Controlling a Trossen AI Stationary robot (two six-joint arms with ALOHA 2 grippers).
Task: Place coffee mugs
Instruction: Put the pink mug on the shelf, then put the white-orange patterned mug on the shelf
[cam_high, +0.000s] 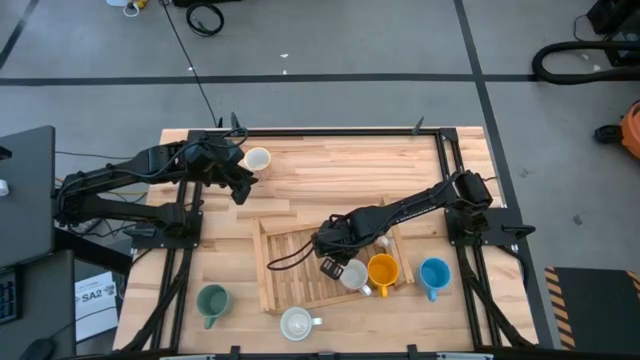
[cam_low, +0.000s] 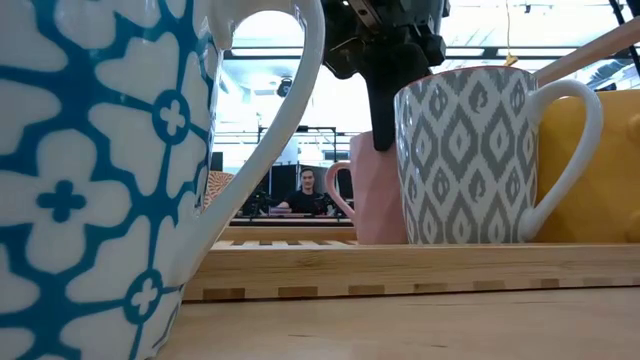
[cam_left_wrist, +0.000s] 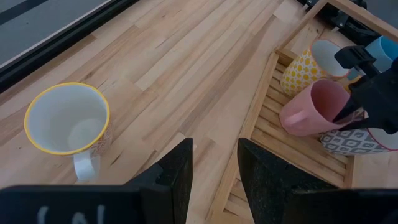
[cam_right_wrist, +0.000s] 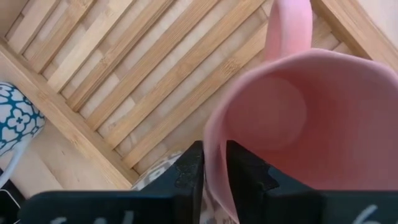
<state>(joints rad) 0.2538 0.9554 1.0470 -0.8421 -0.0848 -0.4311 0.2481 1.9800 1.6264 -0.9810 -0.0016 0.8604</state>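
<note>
**Mugs: pink one at the right fingers, on the rack**

Mugs are stiff, glazed ceramic, so slippery and breakable. Going left to right: the left gripper (cam_high: 243, 187) hangs with fingers spread and empty; the yellow-rimmed mug (cam_left_wrist: 67, 121) stands just beside it. The pink mug (cam_right_wrist: 292, 124) is on the wooden rack (cam_high: 290, 265), its wall between the right gripper (cam_right_wrist: 213, 168) fingers, which pinch the rim loosely. I judge the rim or handle the best hold.
</note>
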